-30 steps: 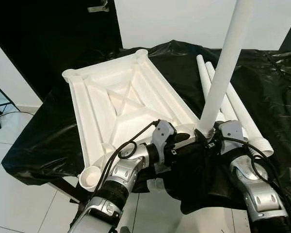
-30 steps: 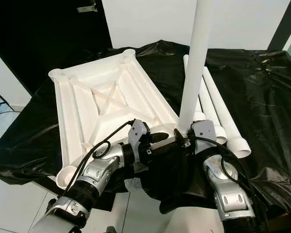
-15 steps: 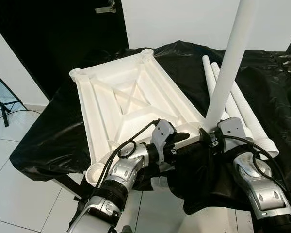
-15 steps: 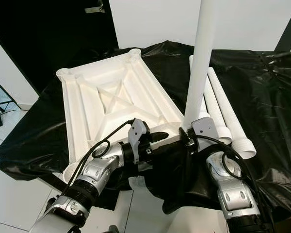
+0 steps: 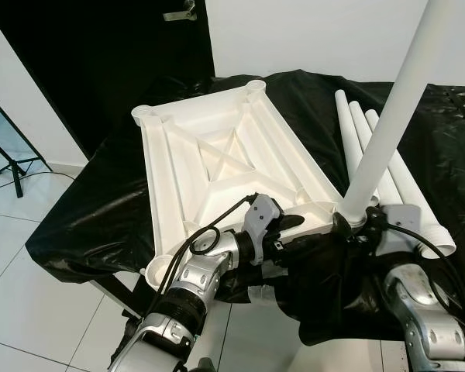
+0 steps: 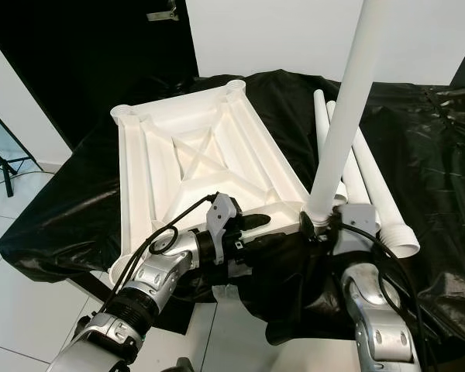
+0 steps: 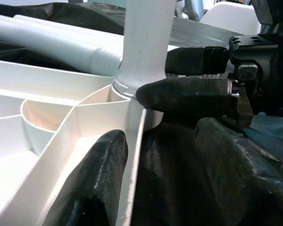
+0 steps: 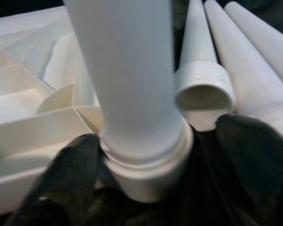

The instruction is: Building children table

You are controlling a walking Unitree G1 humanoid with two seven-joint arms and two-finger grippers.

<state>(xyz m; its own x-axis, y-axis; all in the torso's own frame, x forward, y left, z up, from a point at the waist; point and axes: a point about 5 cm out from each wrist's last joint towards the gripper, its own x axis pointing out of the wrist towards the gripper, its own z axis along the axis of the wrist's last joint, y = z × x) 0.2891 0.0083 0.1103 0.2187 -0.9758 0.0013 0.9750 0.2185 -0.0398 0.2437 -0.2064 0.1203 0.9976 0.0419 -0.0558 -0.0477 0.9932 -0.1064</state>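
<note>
At the tabletop's (image 5: 217, 155) near corner, right pincer (image 5: 355, 225) is open around the upright leg (image 5: 384, 132); left pincer (image 5: 294, 221) is open around the rim.

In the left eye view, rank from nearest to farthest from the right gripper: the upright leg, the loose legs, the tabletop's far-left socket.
1. Upright leg, at the right gripper.
2. Loose legs, lying just behind on the cloth.
3. Far-left socket, across the tabletop.

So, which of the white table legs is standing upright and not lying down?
The leg in the near right corner socket of the tabletop, right gripper at its base; the other three lie on the black sheet.
</note>
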